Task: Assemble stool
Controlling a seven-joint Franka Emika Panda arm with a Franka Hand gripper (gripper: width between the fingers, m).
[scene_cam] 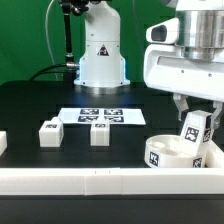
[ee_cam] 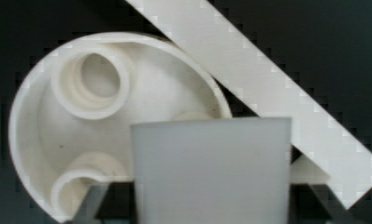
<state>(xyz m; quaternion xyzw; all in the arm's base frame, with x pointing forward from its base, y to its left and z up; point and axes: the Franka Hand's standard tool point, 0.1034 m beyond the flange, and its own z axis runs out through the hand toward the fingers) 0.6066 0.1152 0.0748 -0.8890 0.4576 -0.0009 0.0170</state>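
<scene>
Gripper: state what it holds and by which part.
The gripper holds one white stool leg, pinched by its upper end, over the round seat.

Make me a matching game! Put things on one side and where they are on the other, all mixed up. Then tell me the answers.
1. thick round white plastic seat
2. blocky white tagged leg nearest the seat
3. thin flat white marker board
4. long white border rail

A. flat, mid-table
B. held in the shut jaws
C. across the exterior view's foreground
D. exterior view's right, by the rail

Pairs: 1-D, 2-B, 3-A, 4-C
</scene>
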